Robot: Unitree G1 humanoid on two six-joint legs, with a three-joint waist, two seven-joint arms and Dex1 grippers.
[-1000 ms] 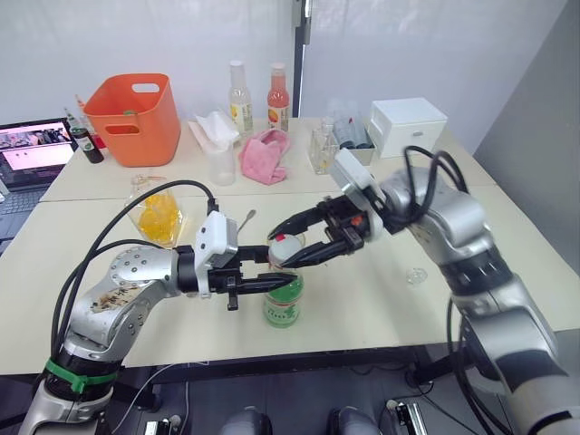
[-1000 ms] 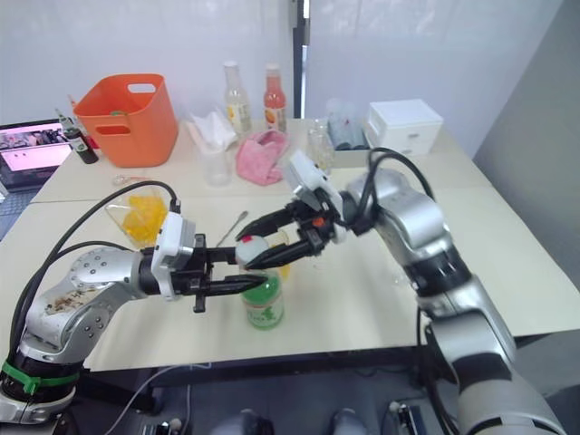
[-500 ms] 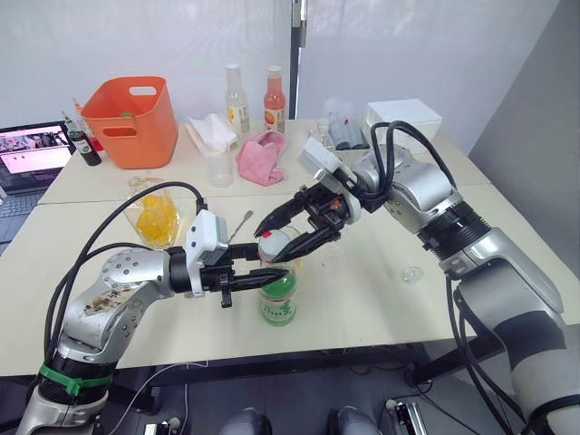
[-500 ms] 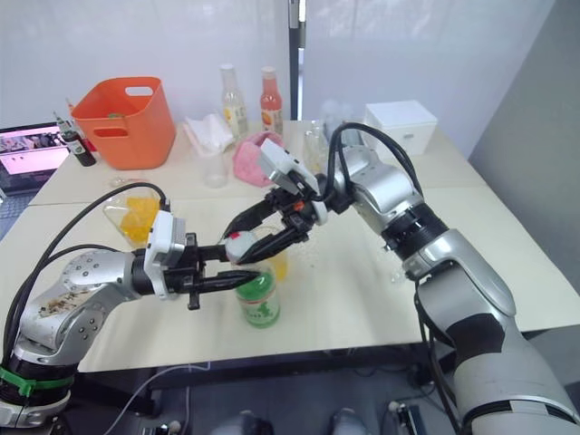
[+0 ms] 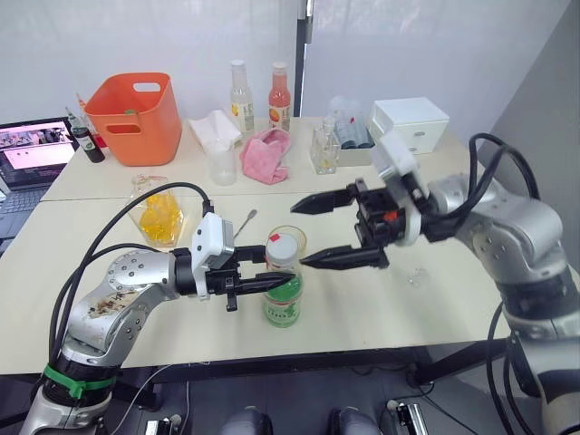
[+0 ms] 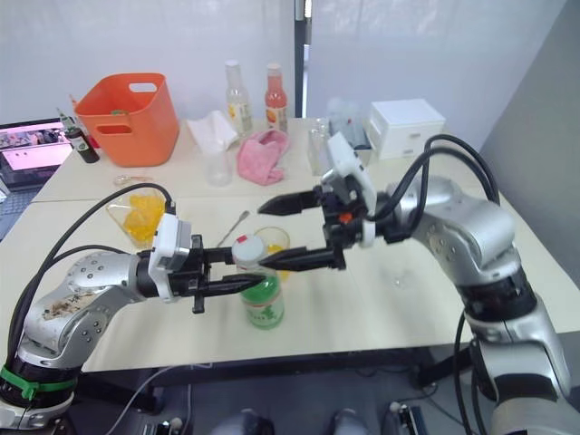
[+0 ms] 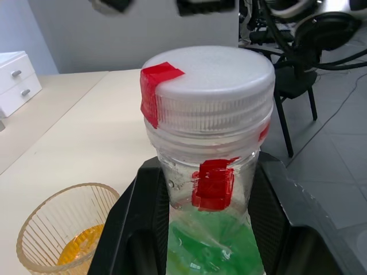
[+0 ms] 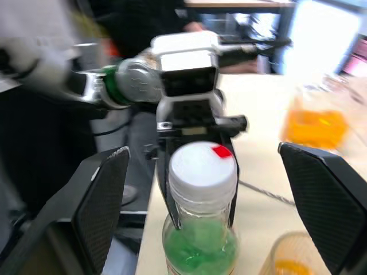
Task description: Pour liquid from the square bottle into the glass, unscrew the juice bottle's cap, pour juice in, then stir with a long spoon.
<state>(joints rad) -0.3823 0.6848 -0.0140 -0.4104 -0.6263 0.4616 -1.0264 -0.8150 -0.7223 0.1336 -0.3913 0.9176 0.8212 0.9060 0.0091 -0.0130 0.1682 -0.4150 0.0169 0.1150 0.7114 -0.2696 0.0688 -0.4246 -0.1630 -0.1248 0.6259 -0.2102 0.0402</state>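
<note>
The juice bottle (image 5: 283, 304), clear with a green label, stands near the table's front edge with its white cap (image 5: 281, 246) on top. My left gripper (image 5: 275, 283) is shut on the juice bottle just under the cap; its black fingers (image 7: 140, 229) flank the neck. To the right of the cap, apart from it, my right gripper (image 5: 299, 235) is open and holds nothing. The glass (image 5: 294, 236) stands just behind the juice bottle with a little orange liquid in it. The square bottle (image 5: 156, 214) sits further left, and the long spoon (image 5: 243, 222) lies between them.
Along the back stand an orange bucket (image 5: 136, 113), two tall slim bottles (image 5: 240, 91), a measuring cup (image 5: 220, 165), a pink cloth (image 5: 266, 154), a small clear square bottle (image 5: 322, 150) and a white box (image 5: 410, 123). A laptop (image 5: 32, 154) sits far left.
My right gripper has drawn back to the right, off the cap, and stands wide open. The cap stays on the juice bottle. My left gripper keeps its hold.
</note>
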